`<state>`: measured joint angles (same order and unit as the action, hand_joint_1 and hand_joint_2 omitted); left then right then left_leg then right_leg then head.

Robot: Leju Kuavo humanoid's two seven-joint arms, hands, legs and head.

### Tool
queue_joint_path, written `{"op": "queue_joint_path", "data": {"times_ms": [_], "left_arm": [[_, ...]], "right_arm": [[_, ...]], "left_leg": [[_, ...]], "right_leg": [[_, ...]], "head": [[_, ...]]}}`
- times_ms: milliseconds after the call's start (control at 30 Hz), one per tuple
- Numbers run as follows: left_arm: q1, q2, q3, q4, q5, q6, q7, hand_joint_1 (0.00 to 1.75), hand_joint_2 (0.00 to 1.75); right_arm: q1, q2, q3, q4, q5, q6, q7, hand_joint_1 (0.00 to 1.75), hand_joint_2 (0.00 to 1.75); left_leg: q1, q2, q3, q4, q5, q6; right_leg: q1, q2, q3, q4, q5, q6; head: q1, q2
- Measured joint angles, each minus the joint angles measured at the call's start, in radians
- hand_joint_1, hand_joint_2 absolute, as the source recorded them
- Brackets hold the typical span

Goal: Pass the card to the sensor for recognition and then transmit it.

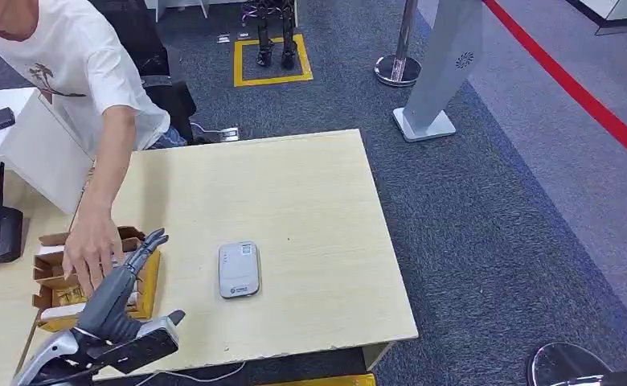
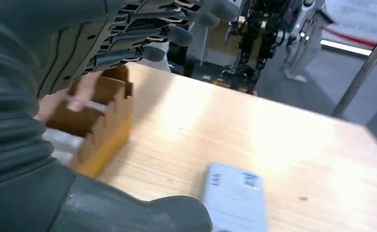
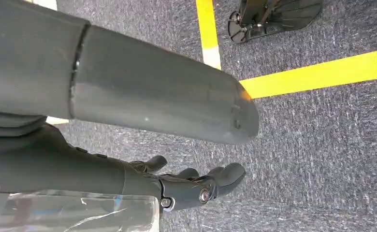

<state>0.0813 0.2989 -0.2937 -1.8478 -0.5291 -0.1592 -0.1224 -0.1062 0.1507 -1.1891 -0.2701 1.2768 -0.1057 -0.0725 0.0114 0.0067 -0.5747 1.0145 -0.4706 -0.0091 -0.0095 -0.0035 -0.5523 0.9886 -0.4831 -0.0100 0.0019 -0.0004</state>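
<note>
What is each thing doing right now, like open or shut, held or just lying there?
Brown cardboard card box: open on top, on the wooden table.
Grey-white flat card sensor: lying flat, untouched.
Left robot hand: fingers spread over the box, holding nothing.
Right robot hand: hanging over the carpet, holding nothing.
Person's hand: reaching into the box.

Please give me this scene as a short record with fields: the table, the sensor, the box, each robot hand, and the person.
table: light wooden top
sensor: white flat reader, lying near the table's front middle
box: cardboard card box at the table's left edge
left robot hand: open, fingers over the box
right robot hand: hanging above carpet, holding nothing
person: hand reaching into the box
</note>
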Motion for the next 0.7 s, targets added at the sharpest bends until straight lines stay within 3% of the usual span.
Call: {"op": "queue_joint_path", "data": {"times_ms": [133,200,233,333,433,633,700], "left_arm": [[0.002,-0.005,-0.001,-0.001,0.000,0.003,-0.001,0.00,1.75],[0.013,-0.034,-0.009,-0.007,0.003,0.018,-0.009,0.00,1.75],[0.038,-0.082,-0.018,-0.018,0.009,0.038,-0.013,0.00,1.75],[0.099,-0.165,-0.028,-0.049,0.006,0.076,-0.019,0.00,1.75],[0.121,-0.216,-0.028,-0.074,-0.036,0.074,-0.022,0.00,1.75],[0.119,-0.230,-0.028,-0.074,-0.060,0.074,-0.021,0.00,1.75],[0.117,-0.229,-0.028,-0.074,-0.105,0.072,0.008,0.00,1.75]], "right_arm": [[0.000,0.000,0.000,0.000,0.000,0.000,0.000,0.00,1.75],[0.000,0.001,0.000,0.000,-0.003,-0.003,0.000,0.00,1.75],[0.000,0.004,-0.001,0.000,0.001,-0.008,0.009,0.00,1.75],[0.001,0.007,-0.001,0.000,0.004,-0.014,0.021,0.00,1.75],[0.001,0.007,-0.001,-0.001,0.002,-0.014,0.021,0.00,1.75],[0.001,0.007,-0.001,-0.001,0.004,-0.014,0.024,0.00,1.75],[0.001,0.007,-0.001,-0.001,0.004,-0.015,0.028,0.00,1.75]], "left_leg": [[0.000,0.000,0.000,0.000,0.000,0.000],[0.000,0.000,0.000,0.000,0.000,0.000],[0.000,0.000,0.000,0.000,0.000,0.000],[0.000,0.000,0.000,0.000,0.000,0.001],[0.001,0.000,0.000,0.000,0.000,0.000],[0.000,0.000,0.000,0.000,0.000,0.000],[0.000,0.000,0.000,0.000,0.000,0.000]], "right_leg": [[0.000,0.000,0.000,0.000,0.000,0.000],[0.000,0.000,0.000,0.000,0.000,0.000],[0.000,0.000,0.000,0.000,0.000,0.000],[0.000,0.000,0.000,0.000,0.000,0.001],[0.000,0.000,0.000,0.000,0.000,0.001],[0.000,0.000,0.000,0.000,0.000,0.001],[0.000,0.000,0.000,0.000,0.000,0.001]], "head": [[0.000,0.000],[0.000,0.000],[0.000,0.000],[0.000,0.000],[0.000,0.000],[0.000,0.000],[0.000,0.000]]}}
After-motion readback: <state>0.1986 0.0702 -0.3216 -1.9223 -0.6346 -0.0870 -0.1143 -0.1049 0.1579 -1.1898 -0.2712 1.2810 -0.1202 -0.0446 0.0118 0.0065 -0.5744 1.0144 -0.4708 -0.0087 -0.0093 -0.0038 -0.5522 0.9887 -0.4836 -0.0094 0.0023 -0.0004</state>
